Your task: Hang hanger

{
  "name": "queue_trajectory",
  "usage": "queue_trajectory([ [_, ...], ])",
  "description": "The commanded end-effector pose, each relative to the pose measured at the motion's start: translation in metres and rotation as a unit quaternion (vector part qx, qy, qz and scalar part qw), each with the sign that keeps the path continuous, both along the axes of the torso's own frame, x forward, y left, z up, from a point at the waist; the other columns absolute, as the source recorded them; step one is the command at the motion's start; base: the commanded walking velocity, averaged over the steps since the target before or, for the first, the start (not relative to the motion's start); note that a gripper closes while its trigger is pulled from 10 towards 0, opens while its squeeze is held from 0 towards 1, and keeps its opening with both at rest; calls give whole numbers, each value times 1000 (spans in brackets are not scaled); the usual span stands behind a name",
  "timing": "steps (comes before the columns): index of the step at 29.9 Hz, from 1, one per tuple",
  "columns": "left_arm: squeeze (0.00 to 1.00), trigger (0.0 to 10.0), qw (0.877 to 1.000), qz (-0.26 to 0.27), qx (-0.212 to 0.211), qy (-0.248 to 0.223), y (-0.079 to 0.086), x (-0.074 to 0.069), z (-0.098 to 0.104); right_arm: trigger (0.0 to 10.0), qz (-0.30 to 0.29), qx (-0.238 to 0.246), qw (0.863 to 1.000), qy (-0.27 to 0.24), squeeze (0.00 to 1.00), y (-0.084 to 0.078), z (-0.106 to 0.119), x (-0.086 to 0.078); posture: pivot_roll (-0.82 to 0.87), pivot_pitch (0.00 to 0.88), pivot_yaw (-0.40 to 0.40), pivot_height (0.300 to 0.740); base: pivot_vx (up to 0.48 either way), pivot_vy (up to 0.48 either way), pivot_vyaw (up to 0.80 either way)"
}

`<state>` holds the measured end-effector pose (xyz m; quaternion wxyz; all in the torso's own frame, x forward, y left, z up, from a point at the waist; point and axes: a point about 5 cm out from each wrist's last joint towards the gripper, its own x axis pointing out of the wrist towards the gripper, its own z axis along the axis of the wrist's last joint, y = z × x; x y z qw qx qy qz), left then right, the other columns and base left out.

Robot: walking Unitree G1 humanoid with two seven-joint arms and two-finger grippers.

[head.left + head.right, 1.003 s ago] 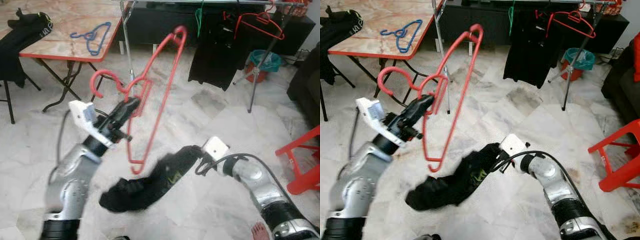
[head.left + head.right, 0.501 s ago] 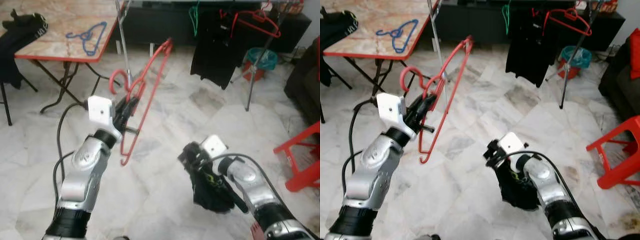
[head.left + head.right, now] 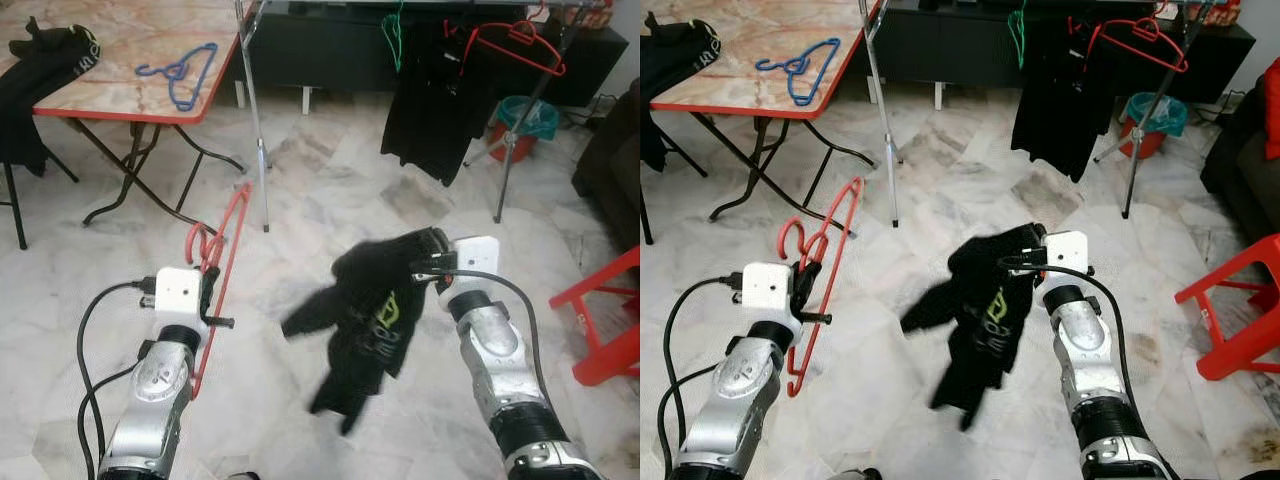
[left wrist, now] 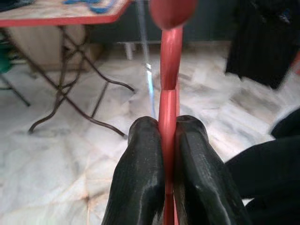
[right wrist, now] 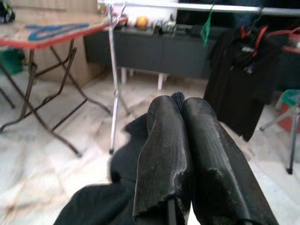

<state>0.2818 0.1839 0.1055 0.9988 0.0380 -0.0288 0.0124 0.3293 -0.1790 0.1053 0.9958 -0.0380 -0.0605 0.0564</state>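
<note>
Red hanger (image 3: 215,270): pinched on its wire by the left gripper (image 4: 165,140), held edge-on in the air, hook uppermost, presumably ready for dressing. Black T-shirt (image 3: 375,310): dangled from the right gripper (image 5: 180,122), fingers pressed together on its fabric. Clothes rail (image 3: 257,110): stood beyond, near the table's corner.

A clothes rack pole (image 3: 878,110) stands on a pale marble floor (image 3: 1200,180). Nearer than the pole and to its left, the left gripper (image 3: 803,287) clamps a red hanger (image 3: 820,270). Nearer and to the pole's right, the right gripper (image 3: 1025,262) grips a black shirt (image 3: 985,310) that dangles above the floor. Behind the pole, a blue hanger (image 3: 798,66) lies on a red-edged table (image 3: 740,95).
</note>
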Motion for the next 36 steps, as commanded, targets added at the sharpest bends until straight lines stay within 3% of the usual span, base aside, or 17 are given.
queue_trajectory([
  [1, 0, 10000, 999, 20, -19, -22, 2, -4, 3, 10000, -37, 13, 999, -38, 0, -11, 9, -5, 54, 66, -45, 740, 0, 0, 0],
  [12, 0, 10000, 997, -1, -65, -33, -10, 4, 6, 10000, -68, 1, 996, -60, 0, -10, 10, -13, 42, 32, -34, 740, 0, 0, 0],
  [22, 0, 10000, 997, -18, -65, -34, -15, 5, 7, 10000, -74, 3, 996, -58, 0, -7, 10, -15, 41, 26, -29, 740, 0, 0, 0],
  [28, 0, 10000, 996, -27, -70, -39, -17, 8, 11, 10000, -80, 2, 995, -64, 0, -6, 16, -10, 46, 66, -27, 740, 0, 0, 0],
  [36, 0, 10000, 996, -29, -68, -40, -17, 8, 13, 10000, -79, 3, 995, -66, 0, -4, 19, -7, 50, 82, -24, 740, 0, 284, 0],
])
